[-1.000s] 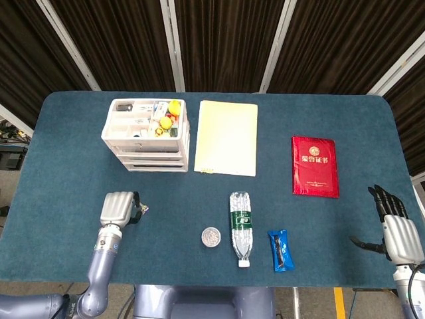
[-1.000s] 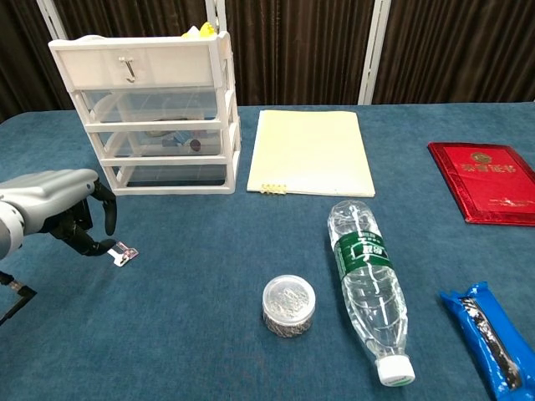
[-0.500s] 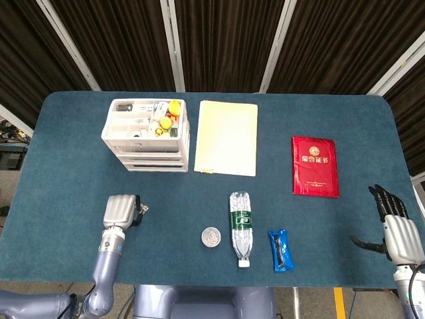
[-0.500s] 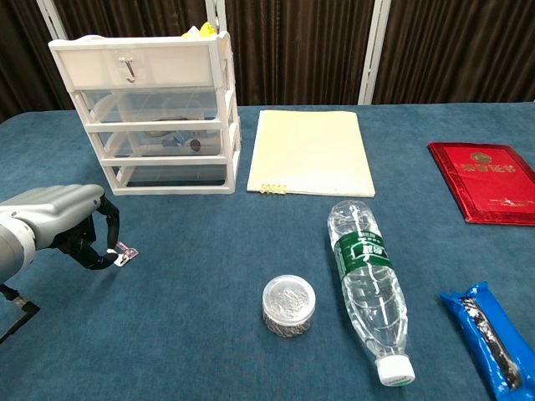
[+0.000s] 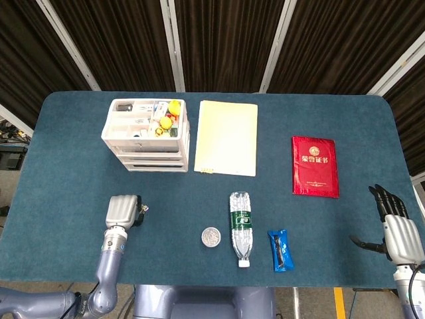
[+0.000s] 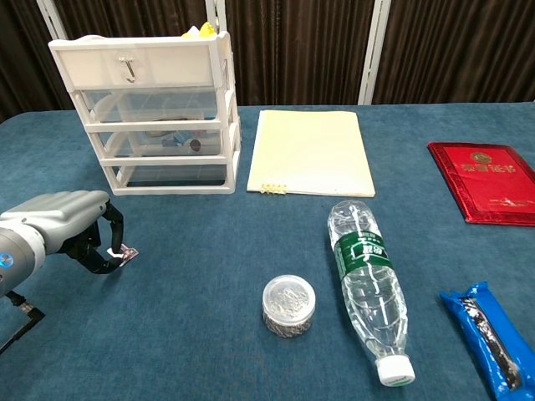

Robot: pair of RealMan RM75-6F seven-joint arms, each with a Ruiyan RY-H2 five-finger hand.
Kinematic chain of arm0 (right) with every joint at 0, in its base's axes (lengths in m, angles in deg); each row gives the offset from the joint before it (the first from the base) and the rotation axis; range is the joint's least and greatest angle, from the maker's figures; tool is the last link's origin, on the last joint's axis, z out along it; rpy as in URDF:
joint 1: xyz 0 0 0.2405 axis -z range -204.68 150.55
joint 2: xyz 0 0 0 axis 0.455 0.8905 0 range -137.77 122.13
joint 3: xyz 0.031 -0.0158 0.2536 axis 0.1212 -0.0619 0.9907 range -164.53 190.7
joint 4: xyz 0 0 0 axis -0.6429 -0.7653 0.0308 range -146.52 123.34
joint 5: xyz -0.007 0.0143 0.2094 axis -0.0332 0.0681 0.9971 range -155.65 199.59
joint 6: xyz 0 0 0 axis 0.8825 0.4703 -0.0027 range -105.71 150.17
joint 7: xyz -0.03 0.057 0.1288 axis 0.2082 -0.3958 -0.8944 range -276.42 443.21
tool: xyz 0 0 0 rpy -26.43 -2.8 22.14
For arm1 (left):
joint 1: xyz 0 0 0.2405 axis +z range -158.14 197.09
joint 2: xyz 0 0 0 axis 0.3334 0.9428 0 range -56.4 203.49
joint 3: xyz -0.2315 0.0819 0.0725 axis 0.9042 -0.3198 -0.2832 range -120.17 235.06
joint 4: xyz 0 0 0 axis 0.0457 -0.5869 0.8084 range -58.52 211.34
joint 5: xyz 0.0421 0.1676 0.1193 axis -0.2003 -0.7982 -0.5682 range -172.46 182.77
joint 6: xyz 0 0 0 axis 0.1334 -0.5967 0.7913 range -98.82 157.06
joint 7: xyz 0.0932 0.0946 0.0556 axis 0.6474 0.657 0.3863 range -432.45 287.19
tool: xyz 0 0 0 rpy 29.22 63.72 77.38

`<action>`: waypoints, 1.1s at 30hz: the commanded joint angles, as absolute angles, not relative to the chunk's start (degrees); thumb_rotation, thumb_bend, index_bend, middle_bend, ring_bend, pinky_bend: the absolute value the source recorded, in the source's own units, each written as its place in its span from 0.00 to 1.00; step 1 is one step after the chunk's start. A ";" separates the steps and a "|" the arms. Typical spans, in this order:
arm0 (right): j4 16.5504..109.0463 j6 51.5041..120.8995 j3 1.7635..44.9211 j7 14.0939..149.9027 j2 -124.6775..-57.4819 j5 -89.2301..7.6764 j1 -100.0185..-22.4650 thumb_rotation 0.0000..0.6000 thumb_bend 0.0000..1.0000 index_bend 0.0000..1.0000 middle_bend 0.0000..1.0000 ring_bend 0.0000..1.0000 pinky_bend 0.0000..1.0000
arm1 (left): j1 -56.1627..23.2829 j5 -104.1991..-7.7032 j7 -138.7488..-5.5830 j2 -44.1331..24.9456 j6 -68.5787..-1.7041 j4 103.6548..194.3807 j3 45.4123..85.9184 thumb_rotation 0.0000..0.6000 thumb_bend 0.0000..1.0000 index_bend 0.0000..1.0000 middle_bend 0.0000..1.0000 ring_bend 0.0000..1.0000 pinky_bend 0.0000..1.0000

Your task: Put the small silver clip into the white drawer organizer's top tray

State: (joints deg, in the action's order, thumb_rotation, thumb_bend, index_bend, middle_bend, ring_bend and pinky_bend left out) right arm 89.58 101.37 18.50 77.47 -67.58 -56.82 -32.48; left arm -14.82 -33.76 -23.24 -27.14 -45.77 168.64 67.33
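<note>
The small silver clip (image 6: 126, 253) lies low on the blue cloth at the front left, seen in the head view as a tiny glint (image 5: 143, 209). My left hand (image 6: 60, 227) (image 5: 122, 211) is curled over it from the left, and its fingertips (image 6: 113, 253) are at the clip's near end. The white drawer organizer (image 6: 230, 117) (image 5: 109, 131) stands behind, at the back left, its open top tray holding several small items. My right hand (image 5: 398, 232) is held above the front right edge with fingers spread and nothing in it; the chest view does not show it.
A yellow notepad (image 5: 227, 137) lies right of the organizer, a red booklet (image 5: 315, 166) further right. Near the front stand a round tin (image 6: 288, 305), a lying water bottle (image 6: 368, 284) and a blue packet (image 6: 489, 334).
My left hand has slid slightly toward the front and right, and its fingers have come down until the tips are at the clip. The right hand has not moved.
</note>
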 commanded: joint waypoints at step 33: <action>89.68 101.48 18.66 77.12 -67.51 -56.73 -32.44 1.00 0.00 0.01 0.00 0.00 0.00 | -15.63 -34.61 -23.69 -29.94 -44.89 165.02 66.82 1.00 0.41 0.57 1.00 1.00 0.88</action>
State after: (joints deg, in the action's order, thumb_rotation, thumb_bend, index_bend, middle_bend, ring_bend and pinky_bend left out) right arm 89.68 101.49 18.66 77.12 -67.51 -56.73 -32.44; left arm -15.63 -34.60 -23.69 -29.94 -44.89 165.02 66.82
